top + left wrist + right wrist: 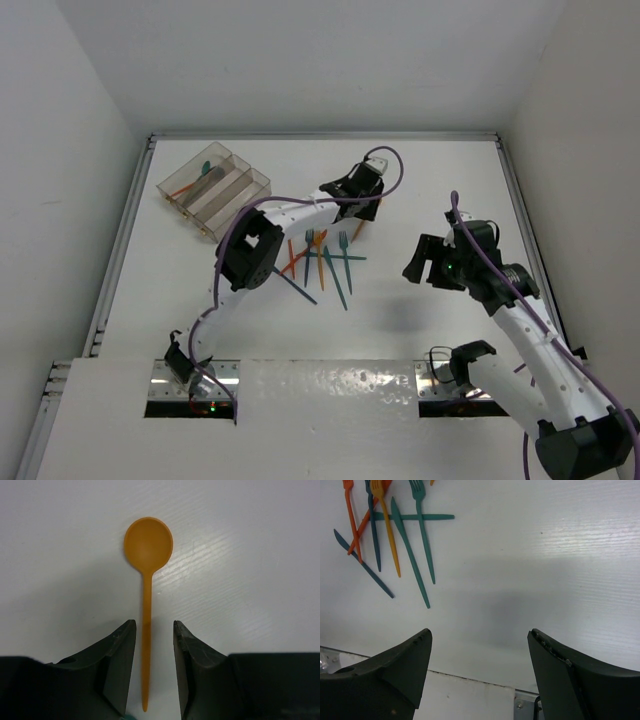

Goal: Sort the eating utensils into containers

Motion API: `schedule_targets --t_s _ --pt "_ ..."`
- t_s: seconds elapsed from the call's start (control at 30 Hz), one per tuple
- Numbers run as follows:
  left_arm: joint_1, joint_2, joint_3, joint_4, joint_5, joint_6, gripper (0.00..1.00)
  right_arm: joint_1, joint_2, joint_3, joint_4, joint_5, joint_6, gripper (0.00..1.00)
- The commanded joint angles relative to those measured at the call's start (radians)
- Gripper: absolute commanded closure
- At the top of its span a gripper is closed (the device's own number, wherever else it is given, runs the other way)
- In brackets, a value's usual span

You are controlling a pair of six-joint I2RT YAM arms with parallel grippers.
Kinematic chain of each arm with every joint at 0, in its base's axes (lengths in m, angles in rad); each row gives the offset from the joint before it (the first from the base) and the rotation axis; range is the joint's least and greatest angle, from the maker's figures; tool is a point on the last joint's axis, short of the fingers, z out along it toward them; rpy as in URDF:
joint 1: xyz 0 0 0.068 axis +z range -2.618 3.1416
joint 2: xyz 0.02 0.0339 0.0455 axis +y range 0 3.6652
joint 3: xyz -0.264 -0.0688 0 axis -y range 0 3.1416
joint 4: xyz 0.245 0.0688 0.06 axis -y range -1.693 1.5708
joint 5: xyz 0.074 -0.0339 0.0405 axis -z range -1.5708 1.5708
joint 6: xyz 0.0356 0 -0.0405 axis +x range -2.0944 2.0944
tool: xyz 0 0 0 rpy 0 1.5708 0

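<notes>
An orange spoon (148,542) lies flat on the white table, its handle running between the fingers of my left gripper (154,630). The jaws stand open on either side of the handle with a gap on both sides. In the top view the left gripper (362,208) is at the far middle of the table, over the spoon (357,230). A pile of orange, teal and dark blue utensils (320,260) lies just in front of it, and also shows in the right wrist view (395,530). My right gripper (430,262) (480,632) is wide open and empty, to the right of the pile. The clear three-compartment tray (213,188) stands at the far left.
The tray holds a teal utensil (204,168) and an orange one (185,190). White walls enclose the table on the left, back and right. A white panel (320,395) with the arm bases covers the near edge.
</notes>
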Motion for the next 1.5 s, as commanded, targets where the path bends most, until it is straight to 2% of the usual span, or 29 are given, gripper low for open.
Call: schedule_targets --t_s 0.0,0.4,0.5,0.53,0.57,0.63,0.8,0.93,1.1,1.2,1.37,1.4,1.47 --pt "0.002 0.041 0.071 0.018 -0.013 0.021 0.66 0.003 -0.009 0.001 0.006 0.008 0.013 0.23" --pt "0.002 0.114 0.094 -0.031 -0.025 0.019 0.67 0.005 -0.012 -0.002 0.003 0.009 0.013 0.23" --pt "0.001 0.125 0.084 -0.051 -0.025 0.013 0.75 0.003 -0.014 -0.002 0.003 0.014 0.013 0.23" --pt "-0.005 0.128 0.065 -0.055 -0.023 0.013 0.89 0.003 -0.017 -0.005 0.005 0.014 0.013 0.23" --pt "-0.005 0.13 0.058 -0.054 -0.023 0.015 0.89 0.003 -0.02 -0.007 0.005 0.014 0.013 0.23" --pt "-0.01 0.134 0.057 -0.055 -0.022 0.016 1.0 0.003 -0.021 -0.008 0.008 0.011 0.014 0.23" --pt "-0.007 0.114 0.127 -0.031 -0.02 0.047 1.0 0.003 -0.027 -0.007 0.006 0.009 0.008 0.23" --pt "0.016 0.032 0.152 0.078 0.004 0.085 1.0 0.005 -0.035 -0.004 0.003 0.011 0.002 0.23" --pt "0.105 -0.073 0.155 0.133 0.069 0.119 1.0 0.005 -0.047 0.001 0.003 0.011 -0.006 0.23" --pt "0.189 -0.143 0.134 0.121 0.089 0.192 1.0 0.003 -0.049 0.004 0.006 0.006 -0.013 0.23" --pt "0.353 -0.31 -0.029 0.12 0.07 0.416 1.0 0.003 -0.041 -0.002 0.032 -0.015 -0.027 0.23" --pt "0.376 -0.311 -0.029 0.118 0.055 0.453 1.0 0.003 -0.037 -0.004 0.037 -0.029 -0.029 0.23" --pt "0.456 -0.311 -0.124 0.11 0.061 0.482 1.0 0.003 -0.023 -0.01 0.061 -0.043 -0.033 0.23"
